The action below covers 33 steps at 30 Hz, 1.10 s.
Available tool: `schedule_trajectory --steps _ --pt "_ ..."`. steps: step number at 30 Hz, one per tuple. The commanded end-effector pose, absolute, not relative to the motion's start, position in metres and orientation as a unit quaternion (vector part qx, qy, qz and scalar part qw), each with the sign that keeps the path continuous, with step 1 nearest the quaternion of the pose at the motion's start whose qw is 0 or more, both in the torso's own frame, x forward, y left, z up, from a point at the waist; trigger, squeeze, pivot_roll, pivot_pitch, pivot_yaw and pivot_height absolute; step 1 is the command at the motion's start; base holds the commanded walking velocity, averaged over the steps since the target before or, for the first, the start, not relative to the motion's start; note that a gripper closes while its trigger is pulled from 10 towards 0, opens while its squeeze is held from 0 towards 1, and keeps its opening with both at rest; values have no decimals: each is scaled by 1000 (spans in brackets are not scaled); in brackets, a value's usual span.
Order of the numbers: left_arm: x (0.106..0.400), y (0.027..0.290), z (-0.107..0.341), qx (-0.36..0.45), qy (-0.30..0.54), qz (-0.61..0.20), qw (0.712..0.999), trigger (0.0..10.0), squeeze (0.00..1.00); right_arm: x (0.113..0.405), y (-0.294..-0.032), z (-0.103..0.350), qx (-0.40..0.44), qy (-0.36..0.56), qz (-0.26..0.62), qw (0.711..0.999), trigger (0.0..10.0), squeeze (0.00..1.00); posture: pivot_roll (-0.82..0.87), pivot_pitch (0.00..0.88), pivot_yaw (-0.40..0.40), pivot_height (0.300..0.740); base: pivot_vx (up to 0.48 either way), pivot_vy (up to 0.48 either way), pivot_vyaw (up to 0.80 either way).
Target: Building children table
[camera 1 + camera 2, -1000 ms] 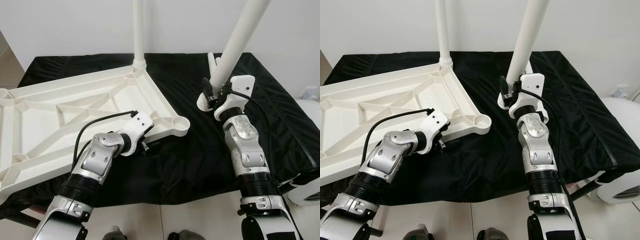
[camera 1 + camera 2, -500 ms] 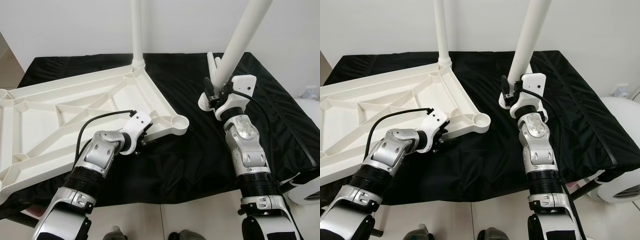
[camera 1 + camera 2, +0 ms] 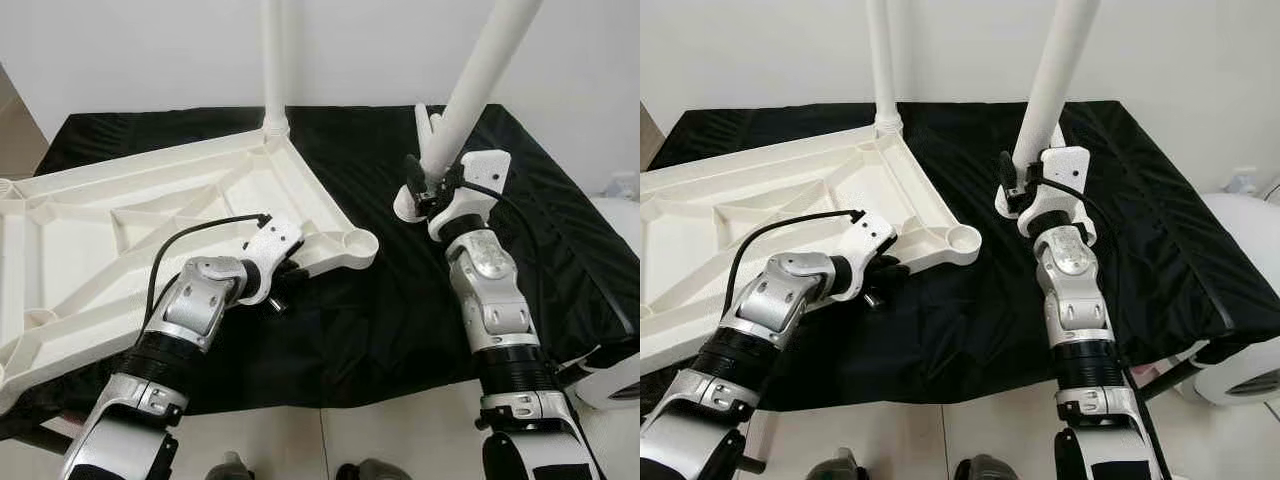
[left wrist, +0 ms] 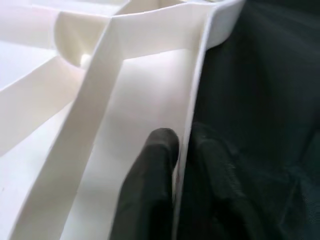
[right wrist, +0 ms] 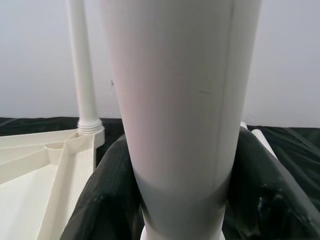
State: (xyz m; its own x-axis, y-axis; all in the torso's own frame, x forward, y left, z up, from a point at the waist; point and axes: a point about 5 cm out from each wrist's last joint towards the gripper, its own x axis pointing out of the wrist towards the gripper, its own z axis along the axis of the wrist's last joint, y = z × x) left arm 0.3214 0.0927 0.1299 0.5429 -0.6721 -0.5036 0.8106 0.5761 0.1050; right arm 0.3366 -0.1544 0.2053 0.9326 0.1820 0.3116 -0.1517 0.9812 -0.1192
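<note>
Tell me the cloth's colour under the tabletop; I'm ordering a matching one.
Black, slightly glossy. The cloth shows best in the right eye view, under the white tabletop.

One upturned white tabletop (image 3: 120,230), four white table legs (image 3: 272,60), one black cloth (image 3: 380,310), two pincers (image 4: 177,165).

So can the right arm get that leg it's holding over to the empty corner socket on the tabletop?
Probably yes: the right gripper grips the loose leg, and only bare black cloth separates it from the empty socket.
</note>
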Motion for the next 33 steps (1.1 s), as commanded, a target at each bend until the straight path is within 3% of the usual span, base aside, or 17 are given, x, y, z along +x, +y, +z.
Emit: schedule_trajectory --steps 1,2,3,9,10,11,12,14,15,16,33 --pt "320 97 128 181 210 -418 865 4275 0 336 -151 207 -47 -168 93 980 10000 0 24 0 -11 740 0 0 0" --pt "319 97 127 184 210 -419 864 4275 0 336 -151 207 -48 -168 93 980 10000 0 24 0 -11 740 0 0 0" --pt "318 97 126 188 214 -419 862 10000 0 336 -151 207 -48 -168 94 980 10000 0 24 0 -11 740 0 0 0" --pt "317 97 120 203 226 -415 857 10000 0 336 -150 207 -49 -168 96 980 10000 0 23 0 -11 740 0 0 0" --pt "317 96 119 206 228 -415 856 10000 890 335 -150 207 -50 -168 96 980 10000 0 21 0 -10 740 0 0 0" --pt "316 96 118 208 229 -416 855 10000 890 335 -150 207 -50 -168 96 980 10000 0 21 0 -10 740 0 0 0" --pt "316 95 118 208 229 -414 856 10000 1000 335 -151 207 -50 -168 95 980 10000 0 19 0 -8 740 0 0 0" --pt "316 95 118 208 229 -413 857 10000 1000 335 -151 206 -51 -168 95 980 10000 0 19 0 -8 740 0 0 0" --pt "316 94 118 209 230 -414 855 10000 851 335 -152 206 -51 -168 94 980 10000 0 18 0 -8 740 0 0 0" --pt "316 94 117 211 230 -416 854 10000 0 335 -152 206 -51 -168 93 980 10000 0 18 0 -8 740 0 0 0" --pt "311 82 109 229 249 -434 835 10000 0 334 -155 208 -53 -170 85 980 10000 0 12 0 -1 740 0 0 0"
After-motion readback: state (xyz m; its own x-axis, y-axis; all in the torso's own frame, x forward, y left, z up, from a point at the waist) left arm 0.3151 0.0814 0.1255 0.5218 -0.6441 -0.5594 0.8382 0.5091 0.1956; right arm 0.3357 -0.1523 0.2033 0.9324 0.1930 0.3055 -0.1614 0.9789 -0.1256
